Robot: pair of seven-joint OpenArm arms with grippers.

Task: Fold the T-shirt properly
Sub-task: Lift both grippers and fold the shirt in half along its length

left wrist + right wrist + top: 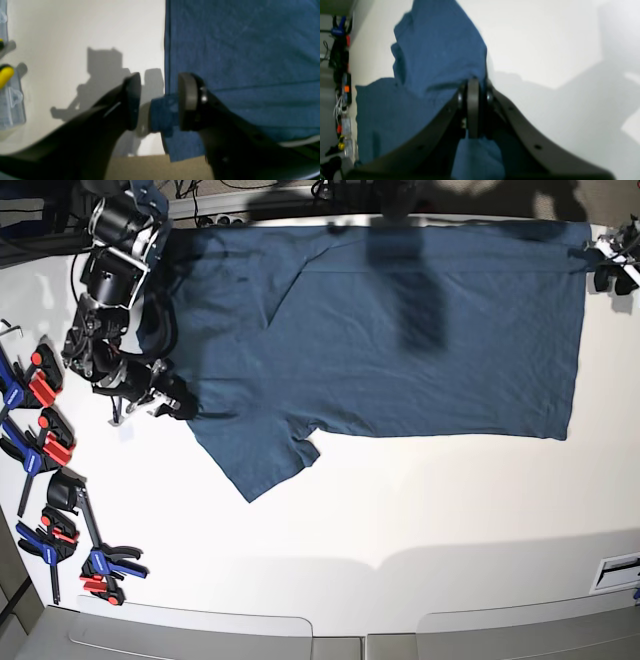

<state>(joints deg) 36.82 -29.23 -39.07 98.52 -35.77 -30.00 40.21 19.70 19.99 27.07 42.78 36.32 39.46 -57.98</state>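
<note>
The dark navy T-shirt [400, 330] lies spread flat on the white table [400, 520], collar end to the left and hem to the right. My right gripper [473, 110] is shut on a bunched fold of the shirt's edge; in the base view the right gripper [178, 404] sits at the left shoulder edge above the lower sleeve [262, 462]. My left gripper [160, 101] stands open at the T-shirt [237, 50] hem corner, and a small tab of cloth lies on the table below its raised, empty fingers. The left gripper [608, 272] shows at the far right corner in the base view.
Several red, blue and black clamps [48, 442] lie along the table's left edge, more near the front left [100, 565]. A clear plastic part with a yellow piece [6, 75] sits left of the left gripper. The table edge [150, 156] runs just below that gripper.
</note>
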